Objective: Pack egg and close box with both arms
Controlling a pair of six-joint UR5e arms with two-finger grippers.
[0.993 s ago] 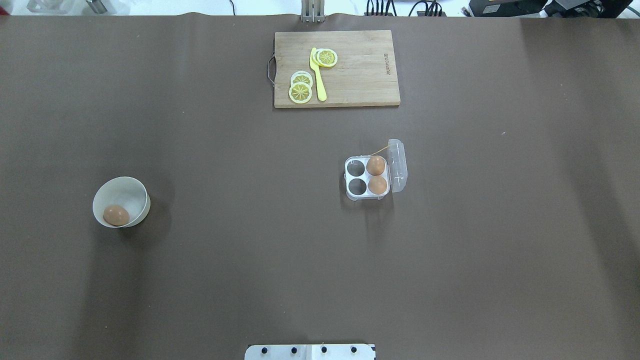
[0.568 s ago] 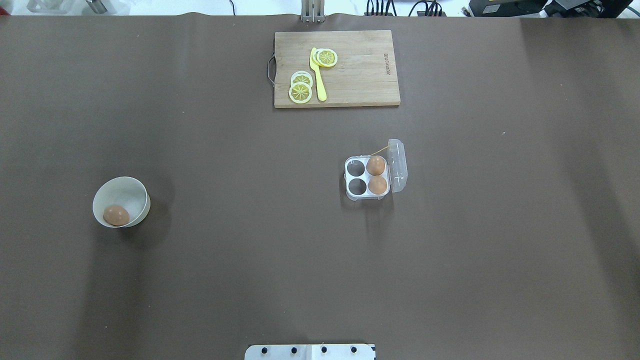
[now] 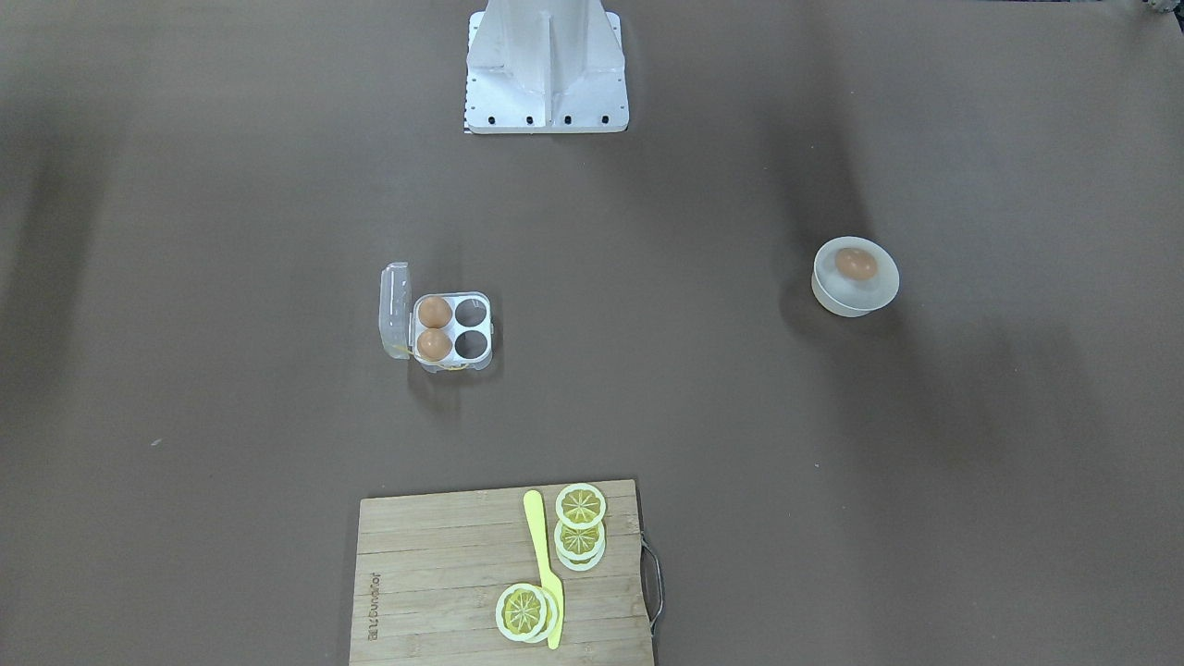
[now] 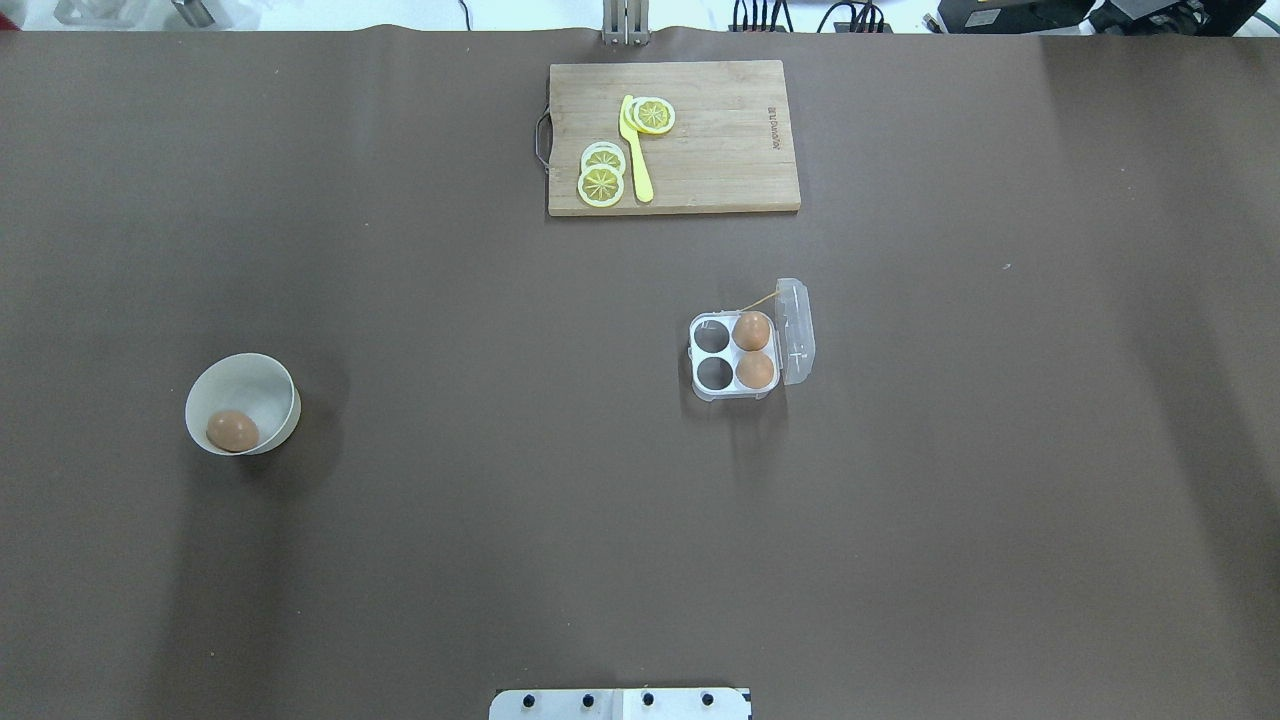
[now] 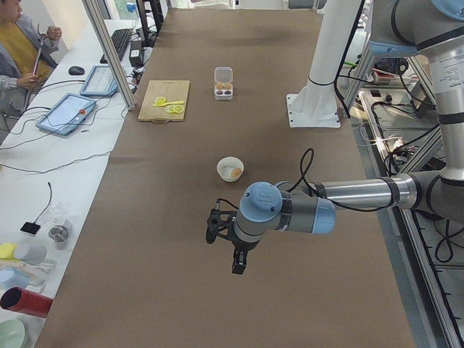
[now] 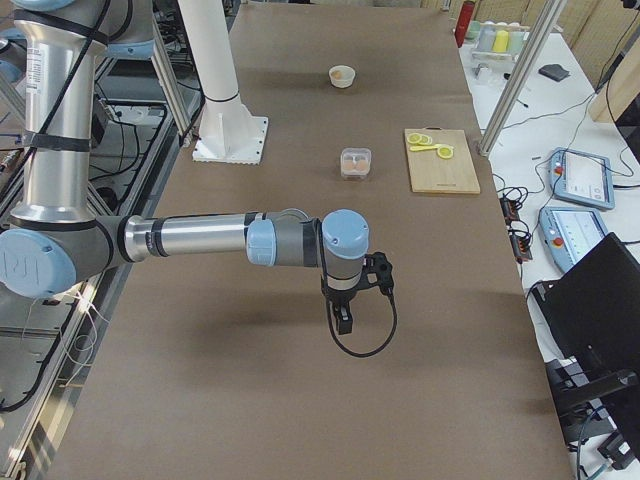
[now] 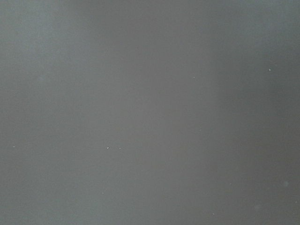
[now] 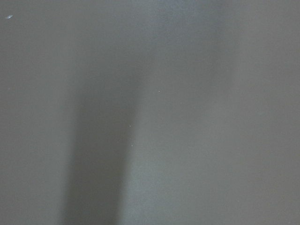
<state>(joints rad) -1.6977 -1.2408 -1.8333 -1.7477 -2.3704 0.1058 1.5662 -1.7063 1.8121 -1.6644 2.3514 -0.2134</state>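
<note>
Orange-brown egg (image 4: 232,430) in white bowl (image 4: 255,382), well apart from clear-plastic egg box (image 4: 705,390); wooden board (image 4: 720,150) beyond. Left gripper (image 5: 238,265), right gripper (image 6: 343,322): fingers' state untellable.

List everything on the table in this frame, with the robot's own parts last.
table: one, brown cover.
bowl: one, white, on the robot's left side.
egg: one, orange-brown, in the bowl.
box: one, clear plastic, lid open, right of centre; two cups empty.
eggs: two, orange-brown, in the two cups beside the lid.
cutting board: one, wooden, far side, centre.
lemon slices: several, overlapping, yellow, on the cutting board.
knife: one, yellow, between the slices.
pedestal: one, white, at the robot's base.
left gripper: black, above bare table; open or shut unclear.
right gripper: black, above bare table; open or shut unclear.
</note>
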